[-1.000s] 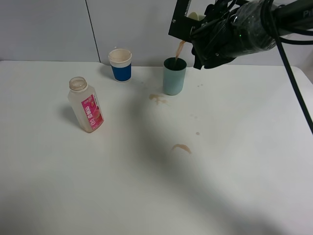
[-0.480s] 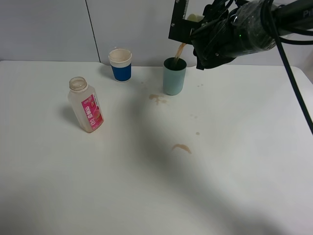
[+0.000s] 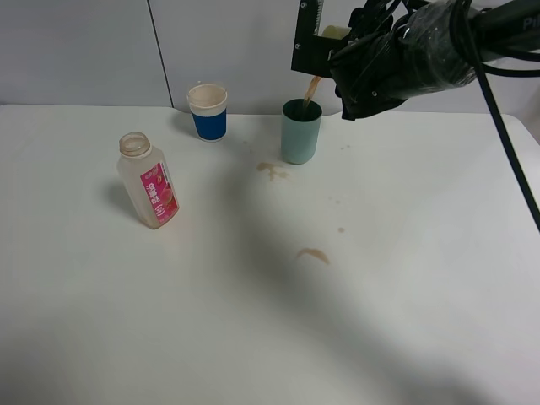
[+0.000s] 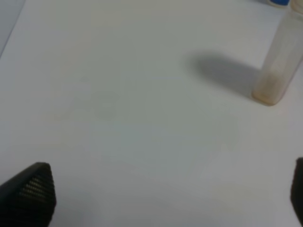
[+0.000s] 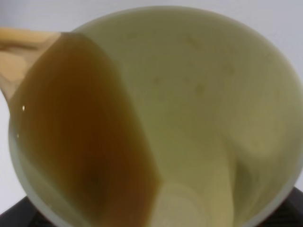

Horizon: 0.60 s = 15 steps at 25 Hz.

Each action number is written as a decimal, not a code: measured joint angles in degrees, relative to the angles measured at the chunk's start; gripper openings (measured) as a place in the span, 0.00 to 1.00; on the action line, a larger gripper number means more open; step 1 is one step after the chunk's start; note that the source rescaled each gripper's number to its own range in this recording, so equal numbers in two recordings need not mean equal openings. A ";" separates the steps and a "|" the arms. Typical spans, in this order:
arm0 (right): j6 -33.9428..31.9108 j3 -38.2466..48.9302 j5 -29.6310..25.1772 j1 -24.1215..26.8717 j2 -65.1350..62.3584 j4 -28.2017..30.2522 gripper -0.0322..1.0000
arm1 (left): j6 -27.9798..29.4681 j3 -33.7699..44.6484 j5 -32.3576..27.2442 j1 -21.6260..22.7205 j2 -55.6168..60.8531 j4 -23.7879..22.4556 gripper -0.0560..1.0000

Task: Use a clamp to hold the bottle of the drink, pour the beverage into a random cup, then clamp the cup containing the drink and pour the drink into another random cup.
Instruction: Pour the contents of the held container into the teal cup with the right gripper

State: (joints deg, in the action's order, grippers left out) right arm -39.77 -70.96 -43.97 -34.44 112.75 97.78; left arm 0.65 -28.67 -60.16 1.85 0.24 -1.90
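Pouring at the upper right, our right pincer (image 3: 331, 52) pinched the tilted yellow cup (image 5: 189, 118) just above the teal cup (image 3: 300, 131), lower left; left pincer (image 4: 161, 198) spread.

- My right end effector (image 3: 337, 42) hangs above the rear right of the surface (image 3: 270, 321), gripping the tilted tumbler (image 5: 189, 94) just above and behind the other tumbler (image 3: 301, 131).
- The beverage (image 5: 80, 142) lies along the tilted tumbler's lower wall; a stream (image 3: 310, 91) runs from its lip into the other tumbler below.
- The paper cup (image 3: 207, 110) stands left of that tumbler, near the rear edge.
- The bottle (image 3: 149, 180) stands upright, left of and in front of the paper cup.
- Spill marks (image 3: 271, 170) lie in front of the receiving tumbler; another (image 3: 313, 254) lies further forward.
- My left end effector (image 4: 161, 189), jaws wide apart, sits over bare surface, the bottle ahead.
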 joint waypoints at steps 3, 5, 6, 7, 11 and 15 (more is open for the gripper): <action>0.80 0.00 0.00 0.00 0.00 0.00 0.03 | 0.00 0.00 0.00 0.00 0.00 0.00 1.00; 2.08 0.00 -0.04 0.00 0.00 0.00 0.03 | 0.00 0.00 0.00 0.00 0.00 0.00 1.00; 2.53 0.00 -0.04 0.00 0.00 0.00 0.03 | 0.00 0.00 0.00 0.00 0.00 0.00 1.00; 3.02 0.00 -0.04 0.00 0.00 0.00 0.03 | 0.00 0.00 0.00 0.00 0.00 0.00 1.00; 4.55 0.00 -0.04 0.00 0.00 0.00 0.03 | 0.00 0.00 0.00 0.00 0.00 0.00 1.00; 4.88 0.00 -0.04 0.00 0.00 0.00 0.03 | 0.00 0.00 0.00 0.00 0.00 0.00 1.00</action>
State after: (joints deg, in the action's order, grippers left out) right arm -34.88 -70.96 -44.01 -34.44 112.75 97.78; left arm 0.65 -28.67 -60.16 1.85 0.24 -1.90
